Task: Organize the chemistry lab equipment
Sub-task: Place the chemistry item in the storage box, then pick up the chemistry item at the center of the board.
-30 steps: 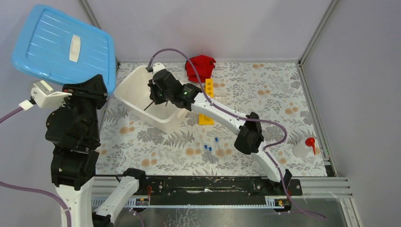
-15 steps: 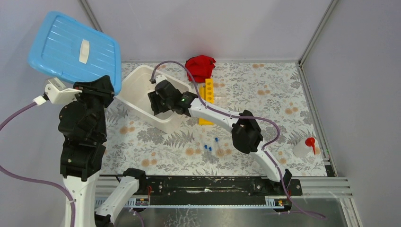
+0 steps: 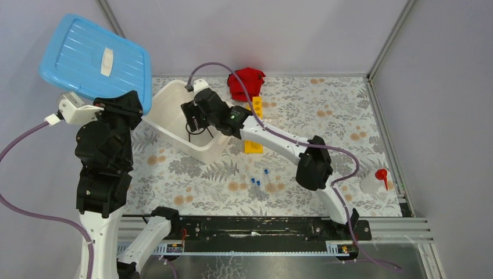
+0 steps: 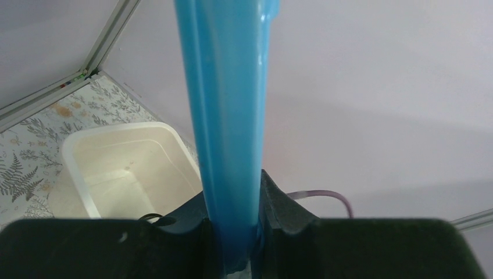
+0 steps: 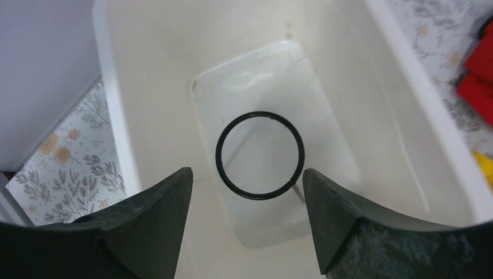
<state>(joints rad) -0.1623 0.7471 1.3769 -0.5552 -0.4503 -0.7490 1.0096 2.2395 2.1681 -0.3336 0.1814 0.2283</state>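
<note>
Over the white tub (image 3: 165,107), the right tool (image 5: 245,174) hangs with its jaws spread wide and nothing between them. The black wire ring stand (image 5: 260,113) lies on the tub's floor below. High at the left, the left tool (image 4: 232,232) pinches the blue lid (image 3: 93,61). Small blue-capped tubes (image 3: 256,181) lie loose on the tabletop (image 3: 325,128), near the yellow rack (image 3: 253,145).
</note>
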